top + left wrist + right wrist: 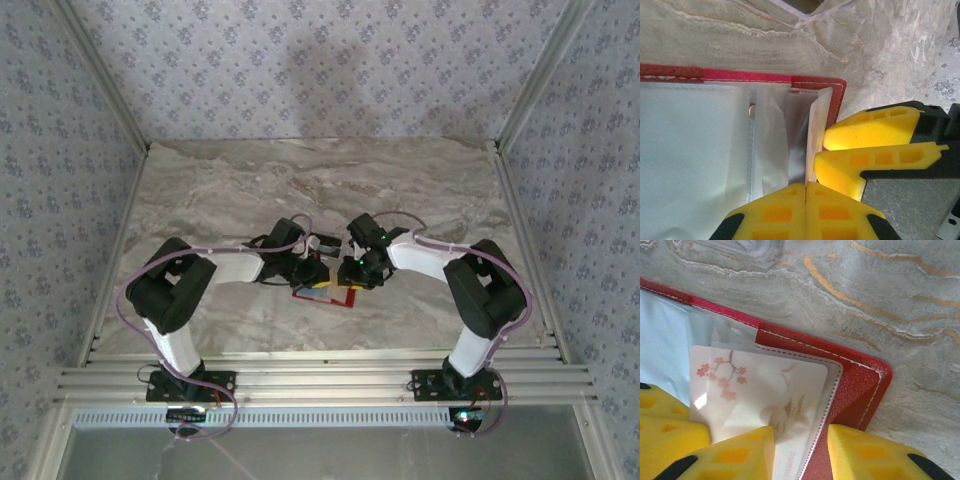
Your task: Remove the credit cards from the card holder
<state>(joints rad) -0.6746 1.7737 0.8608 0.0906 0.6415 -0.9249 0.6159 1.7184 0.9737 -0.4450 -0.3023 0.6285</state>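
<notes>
The red card holder lies open on the table between both arms, its red border framing clear sleeves. A pale credit card printed with pink blossoms sits in the corner sleeve of the holder. My left gripper is shut, and the card's thin edge runs into the seam between its pads. My right gripper stands open over the sleeve's stitched edge, one finger on the card side and one on the red cover. Its yellow fingers press beside the holder's corner.
The marble table is boxed in by patterned walls on three sides, with a metal rail along the near edge. A clear plastic piece lies just beyond the holder. The two grippers crowd together.
</notes>
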